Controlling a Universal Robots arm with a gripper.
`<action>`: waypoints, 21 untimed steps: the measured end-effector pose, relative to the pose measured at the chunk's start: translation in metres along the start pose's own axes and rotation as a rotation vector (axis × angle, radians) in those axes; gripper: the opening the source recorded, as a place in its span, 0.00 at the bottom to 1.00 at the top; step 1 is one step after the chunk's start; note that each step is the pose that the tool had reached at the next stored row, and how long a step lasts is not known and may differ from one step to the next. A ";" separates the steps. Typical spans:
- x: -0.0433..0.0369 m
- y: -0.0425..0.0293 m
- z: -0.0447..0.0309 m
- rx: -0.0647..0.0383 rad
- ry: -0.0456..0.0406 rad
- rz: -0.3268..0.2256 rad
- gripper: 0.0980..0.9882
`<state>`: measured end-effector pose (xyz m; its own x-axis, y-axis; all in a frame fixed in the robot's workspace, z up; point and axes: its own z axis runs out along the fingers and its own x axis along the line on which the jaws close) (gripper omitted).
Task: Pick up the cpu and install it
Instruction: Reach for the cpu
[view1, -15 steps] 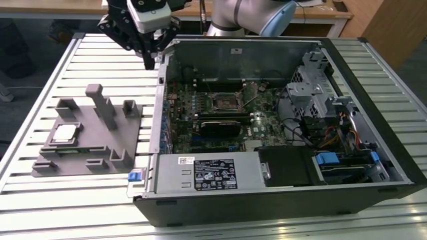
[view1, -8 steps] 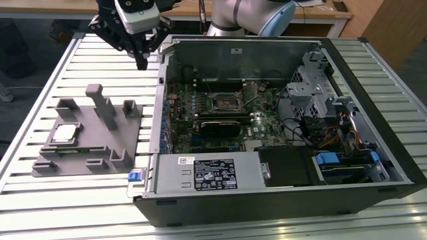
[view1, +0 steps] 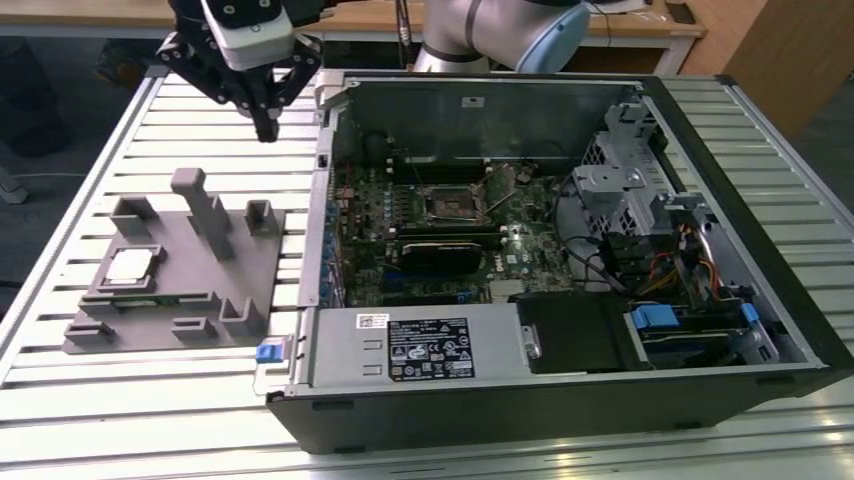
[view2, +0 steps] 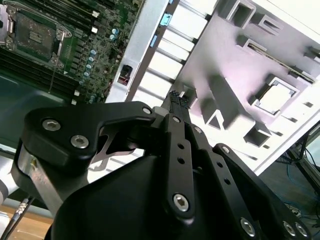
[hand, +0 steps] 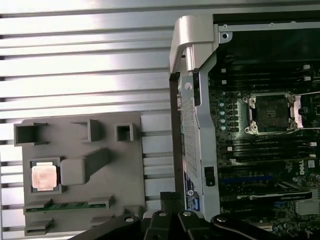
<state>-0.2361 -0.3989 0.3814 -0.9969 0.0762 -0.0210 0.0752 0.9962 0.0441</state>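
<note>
The cpu (view1: 130, 264) is a small pale silvery square lying flat in a recess of the grey fixture block (view1: 174, 270), on the exterior view's left. Both wrist views show the cpu (view2: 276, 98) (hand: 43, 176) in that recess. My gripper (view1: 267, 125) hangs above the slatted table behind the block, well apart from the chip, fingers together with nothing between them. Its tips show in both wrist views (view2: 180, 100) (hand: 172, 200). The black metal-framed socket (view1: 450, 203) (hand: 270, 114) sits on the motherboard inside the open case, with its inside bare.
The open computer case (view1: 747, 130) lies on its side to the exterior view's right of the block, its near wall (view1: 320, 170) standing close beside the gripper. Upright posts (view1: 200, 205) rise from the fixture. A power supply (view1: 414, 345) and drive cage (view1: 627, 190) take up part of the case.
</note>
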 end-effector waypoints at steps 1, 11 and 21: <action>0.0007 -0.0001 0.0002 0.000 0.0001 0.000 0.01; 0.0132 -0.0010 0.0012 0.000 0.0002 0.000 0.01; 0.0253 -0.0020 0.0020 0.000 0.0002 0.000 0.01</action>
<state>-0.2615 -0.3989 0.3788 -0.9969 0.0762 -0.0208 0.0753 0.9962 0.0441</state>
